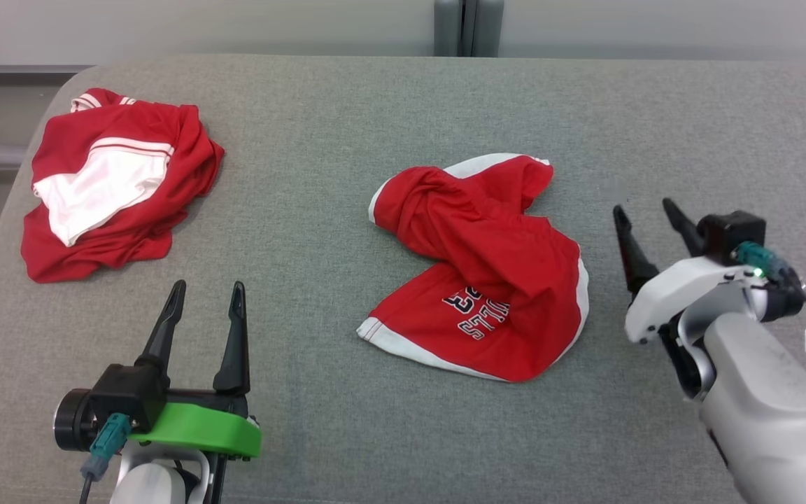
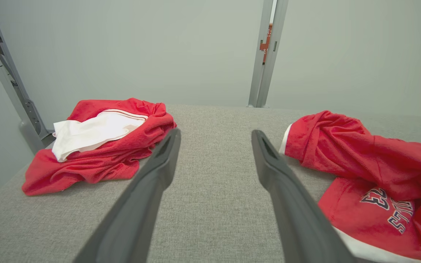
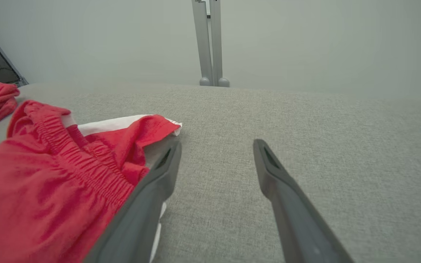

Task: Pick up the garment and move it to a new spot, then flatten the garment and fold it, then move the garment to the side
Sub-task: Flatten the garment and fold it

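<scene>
The head view looks steeply down from above the near edge of the bench (image 1: 347,105) and is wide enough to reach its far edge. The left wrist view sits low over the bench, facing along the left tool (image 2: 216,132) toward the far wall (image 2: 122,47). The right wrist view sits equally low behind the right tool (image 3: 217,143), close beside the red shorts (image 3: 42,190). All three share the shorts and the grey post (image 1: 468,28). The head and left wrist views also share the crumpled red-and-white garment (image 1: 116,182).

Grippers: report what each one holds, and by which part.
Nothing is held. The left gripper stands open over the bare table; the right gripper stands open beside the red shorts, with no cloth in it.
</scene>
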